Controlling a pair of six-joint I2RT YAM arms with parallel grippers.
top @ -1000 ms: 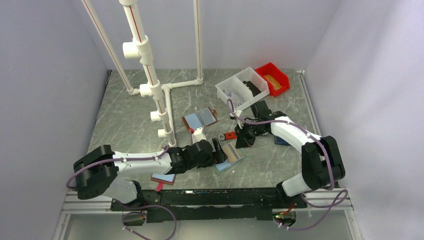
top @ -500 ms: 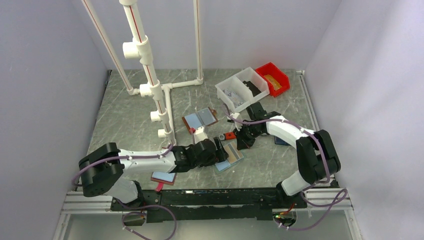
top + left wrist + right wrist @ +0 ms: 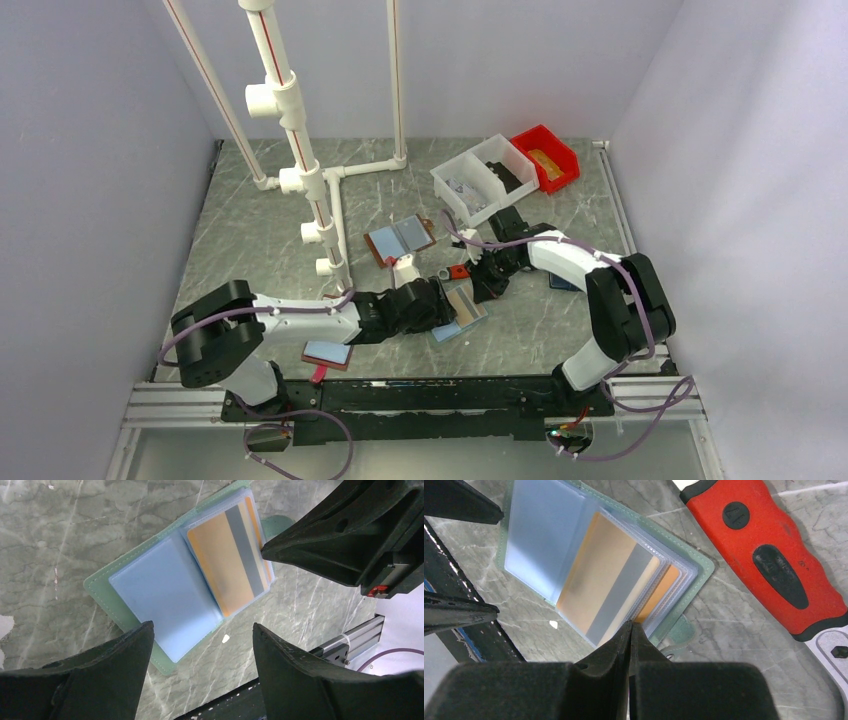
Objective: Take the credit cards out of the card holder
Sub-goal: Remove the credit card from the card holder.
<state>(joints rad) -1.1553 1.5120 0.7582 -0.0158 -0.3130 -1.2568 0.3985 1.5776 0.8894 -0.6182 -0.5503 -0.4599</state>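
Left hand (image 3: 201, 625) advanced over card holder (image 3: 165, 595); grey-veined table (image 3: 250, 220).

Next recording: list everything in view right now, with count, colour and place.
card holder: one, mint-green edges, blue-grey panels, open on the table between the grippers
credit cards: at least two, tan and orange, in the holder's sleeves
red-handled tool: one, red and black, beside the holder
brown-edged folder: one, open, mid-table
maroon-edged folder: one, near edge, under the left arm
white bin: one, two compartments, far right
red bin: one, beside the white bin
pipe frame: one, white, far left
table: one, grey marbled
left gripper: one, black, open, over the holder
right gripper: one, black, shut, tips at the cards' edge
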